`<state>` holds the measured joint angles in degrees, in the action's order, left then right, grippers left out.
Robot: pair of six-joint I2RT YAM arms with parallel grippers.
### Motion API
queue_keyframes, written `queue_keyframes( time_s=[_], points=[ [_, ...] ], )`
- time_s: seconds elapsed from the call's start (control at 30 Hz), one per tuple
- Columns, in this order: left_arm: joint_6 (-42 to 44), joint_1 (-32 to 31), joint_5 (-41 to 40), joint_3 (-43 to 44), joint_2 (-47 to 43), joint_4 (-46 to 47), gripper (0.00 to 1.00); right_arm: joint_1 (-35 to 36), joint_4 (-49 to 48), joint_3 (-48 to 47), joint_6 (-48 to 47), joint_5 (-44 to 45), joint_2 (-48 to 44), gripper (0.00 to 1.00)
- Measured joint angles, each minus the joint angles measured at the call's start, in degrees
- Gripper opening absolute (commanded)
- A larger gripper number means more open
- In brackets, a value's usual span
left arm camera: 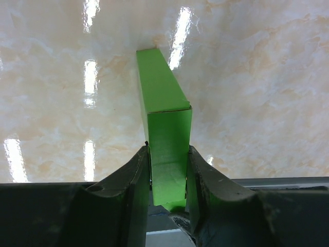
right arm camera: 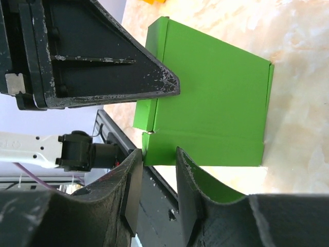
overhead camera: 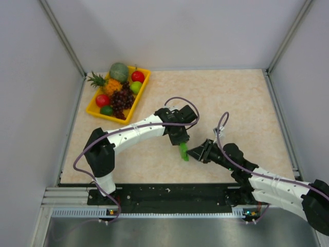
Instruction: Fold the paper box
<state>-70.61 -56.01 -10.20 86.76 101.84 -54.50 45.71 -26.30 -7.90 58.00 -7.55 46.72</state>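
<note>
**Pinching the box at mid-table**

From the top: spotting the box (overhead camera: 183, 152) over the table (overhead camera: 236, 103), near the front middle, hanging green and narrow below the left gripper (overhead camera: 181, 145). Parking the right gripper (overhead camera: 191, 152) just beside it, on the right.

Over to the left wrist: clenching 2 left fingers (left arm camera: 133, 180) flat on the box's broad sides, no gap, a solid grasp.

Over to the right wrist: showing 2 right fingers (right arm camera: 131, 185) slightly parted, tips right at the box's lower edge. Gripping or only touching? Not gripping yet.

Leaving the fruit tray (overhead camera: 145, 78) well apart, far left.
</note>
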Motion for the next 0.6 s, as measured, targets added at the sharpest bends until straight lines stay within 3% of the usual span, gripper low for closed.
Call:
queue_keyframes(
  time_s=[0.3,0.6],
  points=[
    [0.0,0.0,-0.2,-0.2,-0.2,0.0,0.00,1.7,-0.3,-0.2,-0.9,2.0,0.2,0.31],
    [0.0,-0.2,-0.5,-0.2,-0.2,0.0,0.00,1.9,-0.1,-0.2,-1.9,2.2,0.1,0.36]
  ],
)
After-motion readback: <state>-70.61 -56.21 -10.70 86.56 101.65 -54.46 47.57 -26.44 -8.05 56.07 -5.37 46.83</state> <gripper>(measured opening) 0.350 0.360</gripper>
